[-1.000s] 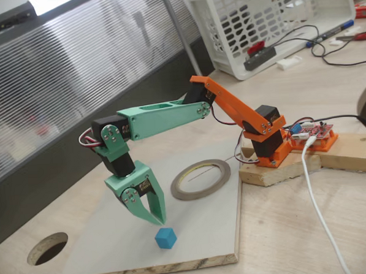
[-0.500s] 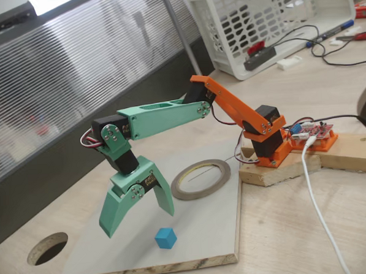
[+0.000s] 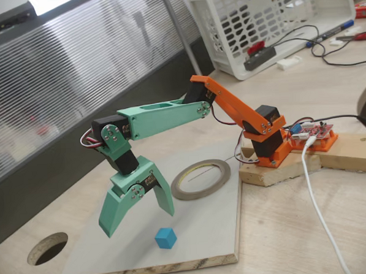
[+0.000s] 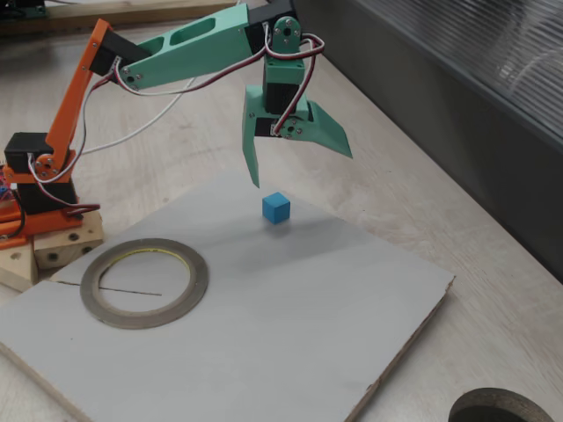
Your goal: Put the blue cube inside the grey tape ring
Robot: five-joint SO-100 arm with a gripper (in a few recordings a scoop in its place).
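The blue cube [image 3: 165, 238] [image 4: 275, 207] sits on the pale board [image 3: 194, 234] [image 4: 290, 308], free of any grip. My green gripper [image 3: 138, 222] [image 4: 301, 169] hangs above and just behind it, wide open, with nothing between its fingers. One fingertip [image 3: 108, 230] points down at the left in a fixed view, the other [image 3: 169, 210] at the right. The grey tape ring [image 3: 200, 179] [image 4: 144, 282] lies flat on the same board, several cube-widths from the cube, with its hollow centre bare.
A dark round hole [image 3: 47, 248] [image 4: 501, 411] is cut in the tabletop beside the board. My orange base [image 3: 269, 146] [image 4: 40, 198] stands on wooden blocks. A white basket [image 3: 269, 19] and cables [image 3: 317, 185] lie behind and to the right.
A second ago the fingers were shut above the cube; they swung wide open by half a second ago. Since then nothing has moved.
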